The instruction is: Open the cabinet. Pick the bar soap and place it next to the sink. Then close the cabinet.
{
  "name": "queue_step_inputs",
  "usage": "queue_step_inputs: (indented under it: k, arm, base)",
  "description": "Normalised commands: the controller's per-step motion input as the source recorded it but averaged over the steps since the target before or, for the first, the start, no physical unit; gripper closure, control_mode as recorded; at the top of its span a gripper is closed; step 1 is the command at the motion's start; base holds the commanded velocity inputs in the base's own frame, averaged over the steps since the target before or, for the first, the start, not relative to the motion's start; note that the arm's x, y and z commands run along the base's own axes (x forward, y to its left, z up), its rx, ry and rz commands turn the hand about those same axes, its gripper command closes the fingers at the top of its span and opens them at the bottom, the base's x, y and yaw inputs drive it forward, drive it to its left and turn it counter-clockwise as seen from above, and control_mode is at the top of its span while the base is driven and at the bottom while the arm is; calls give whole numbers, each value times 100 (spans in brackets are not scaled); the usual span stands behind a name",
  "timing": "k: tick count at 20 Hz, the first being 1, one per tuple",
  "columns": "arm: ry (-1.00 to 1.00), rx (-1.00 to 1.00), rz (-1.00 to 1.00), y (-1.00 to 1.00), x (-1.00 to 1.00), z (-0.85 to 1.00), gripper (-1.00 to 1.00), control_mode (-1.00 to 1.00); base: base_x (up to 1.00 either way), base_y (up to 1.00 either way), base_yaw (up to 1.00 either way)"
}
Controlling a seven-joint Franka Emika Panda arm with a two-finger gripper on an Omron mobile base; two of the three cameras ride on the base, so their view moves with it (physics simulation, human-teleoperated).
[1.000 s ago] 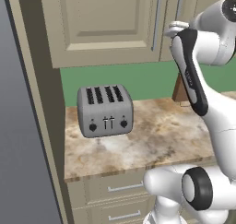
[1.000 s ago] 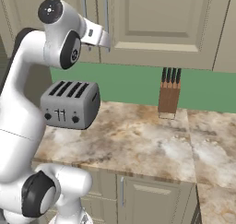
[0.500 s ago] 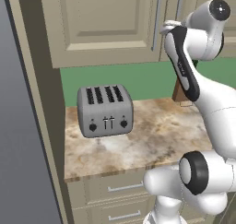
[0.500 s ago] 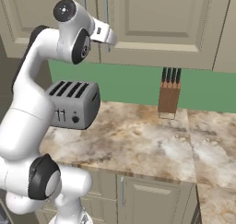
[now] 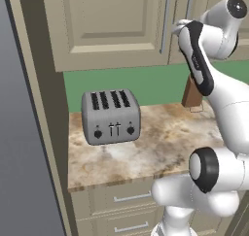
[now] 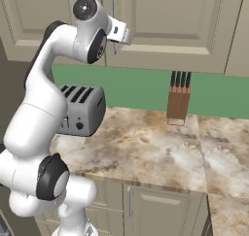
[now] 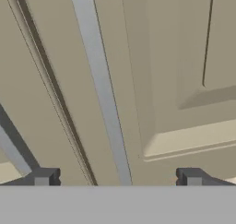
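Claw (image 7: 117, 178) spread wide, straddling the shut cabinet's (image 7: 179, 57) handle (image 7: 102, 87).

one toaster (image 5: 111, 116) with four slots, one knife block (image 6: 178, 98) holding four dark handles, two silver bar handles (image 5: 165, 24) on the closed cabinet (image 5: 112, 26) doors, and two drawers (image 5: 127, 197) with short handles below the counter (image 6: 146, 147) are counted.

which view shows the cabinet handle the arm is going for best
The hand view: the silver handle runs aslant down the frame, close, centred between the open end effector fingertips. In the left base view it shows small beside the arm; in the right base view the wrist partly covers it.
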Motion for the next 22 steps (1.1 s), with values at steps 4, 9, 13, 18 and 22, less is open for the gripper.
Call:
queue_step_inputs:
  k: [4, 9, 13, 18, 22]
  arm:
    - [0, 0, 4, -2, 19, -3, -100, -100]
    - [0, 0, 3, 0, 33, -12, -100, -100]
    - [0, 0, 3, 0, 31, -10, -100, -100]
    - [0, 0, 3, 0, 35, -17, -100, -100]
    - [-4, 0, 4, 0, 40, -27, -100, -100]
  base:
    - [0, 0, 0]
    - [0, 0, 0]
    - [0, 0, 0]
    - [0, 0, 0]
    - [0, 0, 0]
